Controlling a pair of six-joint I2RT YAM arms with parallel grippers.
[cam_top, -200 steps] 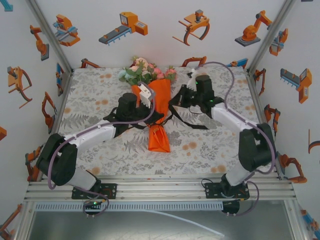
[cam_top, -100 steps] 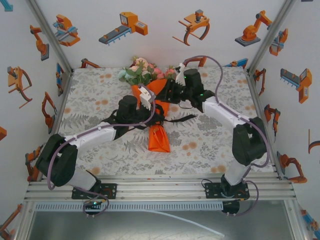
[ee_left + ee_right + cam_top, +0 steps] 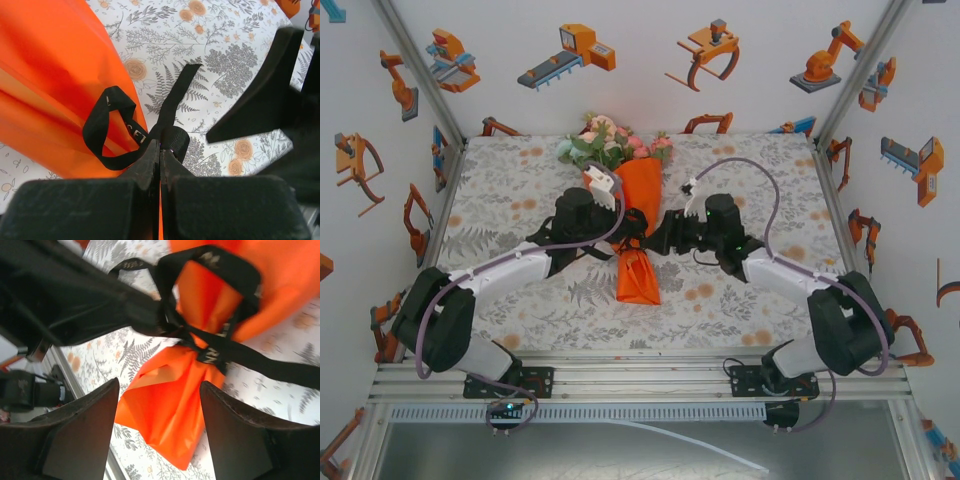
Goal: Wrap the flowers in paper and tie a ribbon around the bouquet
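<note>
The bouquet lies along the table's middle, its flowers (image 3: 610, 145) at the far end and the orange paper (image 3: 641, 185) narrowing to a pinched waist with a flared tail (image 3: 638, 280). The black ribbon (image 3: 102, 131) is looped and knotted round that waist. My left gripper (image 3: 632, 226) reaches in from the left and is shut on a ribbon strand (image 3: 160, 146). My right gripper (image 3: 657, 238) comes from the right and stands open, its fingers (image 3: 85, 435) just right of the bouquet's waist, pointing at the ribbon knot (image 3: 210, 352) and touching nothing.
The table (image 3: 520, 180) carries a floral-print cloth. Walls close it in at the back and both sides. A metal rail (image 3: 640, 375) runs along the near edge. Purple-grey cables (image 3: 740, 165) arc over the right arm.
My right gripper has let go of the ribbon, opened, and swung from the upper part of the bouquet down to its waist. The left gripper has kept its hold and barely moved.
</note>
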